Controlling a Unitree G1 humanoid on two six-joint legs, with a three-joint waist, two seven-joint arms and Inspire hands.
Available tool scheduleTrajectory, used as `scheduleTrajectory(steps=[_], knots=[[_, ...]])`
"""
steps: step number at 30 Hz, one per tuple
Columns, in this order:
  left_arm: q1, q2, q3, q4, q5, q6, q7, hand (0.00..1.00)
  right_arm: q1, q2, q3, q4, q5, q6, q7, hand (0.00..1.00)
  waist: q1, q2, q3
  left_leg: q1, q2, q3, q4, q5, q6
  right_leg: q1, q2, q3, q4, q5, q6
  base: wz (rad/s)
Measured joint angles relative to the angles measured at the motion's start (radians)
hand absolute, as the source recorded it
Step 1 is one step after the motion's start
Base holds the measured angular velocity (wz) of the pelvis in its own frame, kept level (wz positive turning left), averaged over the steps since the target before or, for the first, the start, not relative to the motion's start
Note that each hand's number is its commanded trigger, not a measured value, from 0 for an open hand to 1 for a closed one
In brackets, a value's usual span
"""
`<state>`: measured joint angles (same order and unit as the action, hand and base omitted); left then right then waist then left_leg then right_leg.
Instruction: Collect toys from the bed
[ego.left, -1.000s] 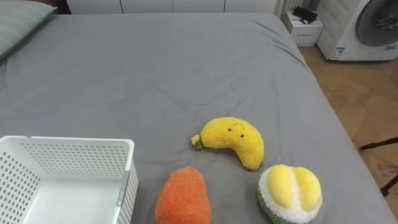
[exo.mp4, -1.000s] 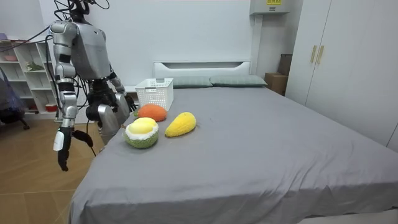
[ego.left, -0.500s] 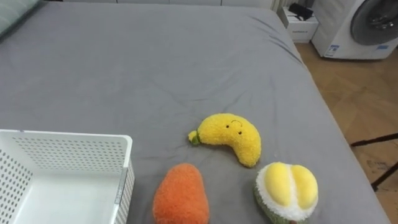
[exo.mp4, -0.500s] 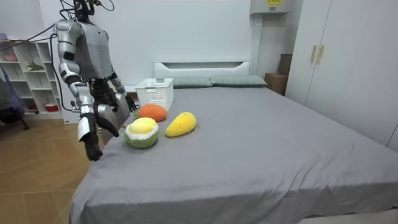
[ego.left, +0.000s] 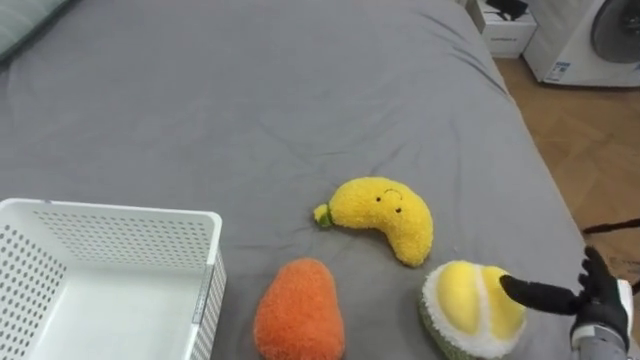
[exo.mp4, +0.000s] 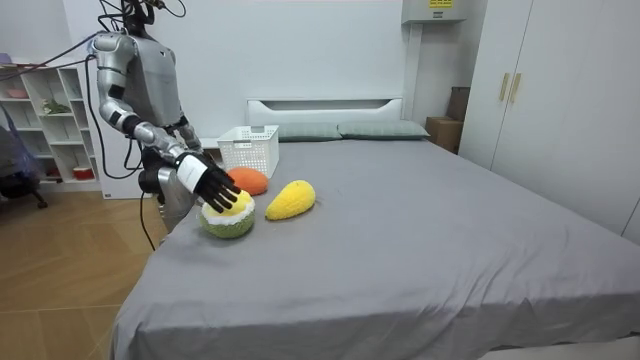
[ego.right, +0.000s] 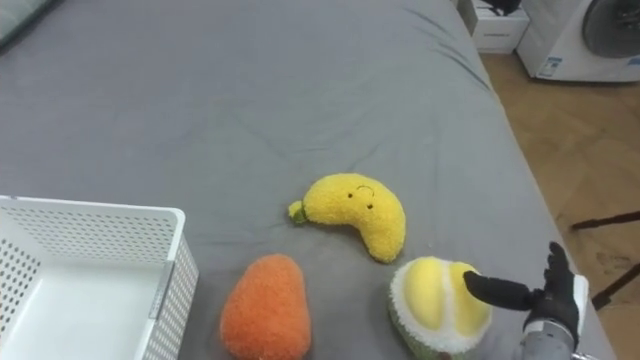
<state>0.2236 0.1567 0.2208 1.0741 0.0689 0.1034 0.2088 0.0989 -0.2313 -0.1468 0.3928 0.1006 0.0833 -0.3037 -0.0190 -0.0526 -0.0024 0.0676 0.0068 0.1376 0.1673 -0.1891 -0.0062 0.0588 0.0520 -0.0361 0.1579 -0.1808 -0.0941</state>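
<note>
The right robot hand (ego.left: 603, 300) reaches in with fingers straight, grasping nothing, one finger lying across the durian toy (ego.left: 460, 300) close to the edge of the bed (ego.left: 250, 90); closing off-centre could roll the round plush onto the floor; the banana toy (ego.left: 385, 215) and carrot toy (ego.left: 298, 318) lie beside the white basket (ego.left: 120, 228)

The right robot hand (ego.left: 597, 293) has black fingers and a pale grey cuff at its wrist. Above the robot hand, arm and torso are silver with black joints; dark cables top the head.
</note>
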Motion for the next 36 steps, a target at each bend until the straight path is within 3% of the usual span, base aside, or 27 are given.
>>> scheduleTrajectory(steps=[14, 24, 28, 36], knots=[[0.014, -0.003, -0.036, -0.004, 0.0, -0.015, 0.017, 0.0, 0.004, 0.0, 0.086, -0.013, -0.068, 0.0, 0.085, 0.0, 0.027, 0.0, -0.0019, 0.005, 0.0, -0.004, 0.002, 0.001, 0.001, 0.003, -0.002, -0.001, 0.01, 0.0, 0.001, 0.0], [0.029, -0.011, -0.022, -0.033, 0.012, 0.017, 0.019, 0.0, 0.029, 0.003, 0.085, 0.11, -0.186, 0.011, 0.11, 0.0, 0.028, 0.009, -0.005, 0.018, -0.003, -0.018, 0.003, 0.001, 0.003, 0.028, -0.005, -0.023, 0.004, -0.001, 0.001, 0.06], [0.031, -0.011, 0.004, -0.034, 0.012, 0.021, 0.019, 0.0, 0.029, 0.012, 0.084, 0.187, -0.186, 0.012, 0.119, 0.0, 0.027, 0.001, -0.0073, 0.016, -0.003, -0.029, 0.003, 0.004, 0.007, 0.032, -0.007, -0.036, -0.005, -0.001, 0.001, 0.09], [0.038, -0.012, 0.009, -0.074, 0.012, 0.021, 0.012, 0.0, 0.029, 0.034, 0.083, 0.23, -0.192, 0.015, 0.155, 0.0, 0.031, -0.013, -0.0022, 0.012, -0.005, -0.034, 0.003, 0.008, 0.014, 0.035, -0.016, -0.052, -0.005, -0.003, 0.006, 0.06]])
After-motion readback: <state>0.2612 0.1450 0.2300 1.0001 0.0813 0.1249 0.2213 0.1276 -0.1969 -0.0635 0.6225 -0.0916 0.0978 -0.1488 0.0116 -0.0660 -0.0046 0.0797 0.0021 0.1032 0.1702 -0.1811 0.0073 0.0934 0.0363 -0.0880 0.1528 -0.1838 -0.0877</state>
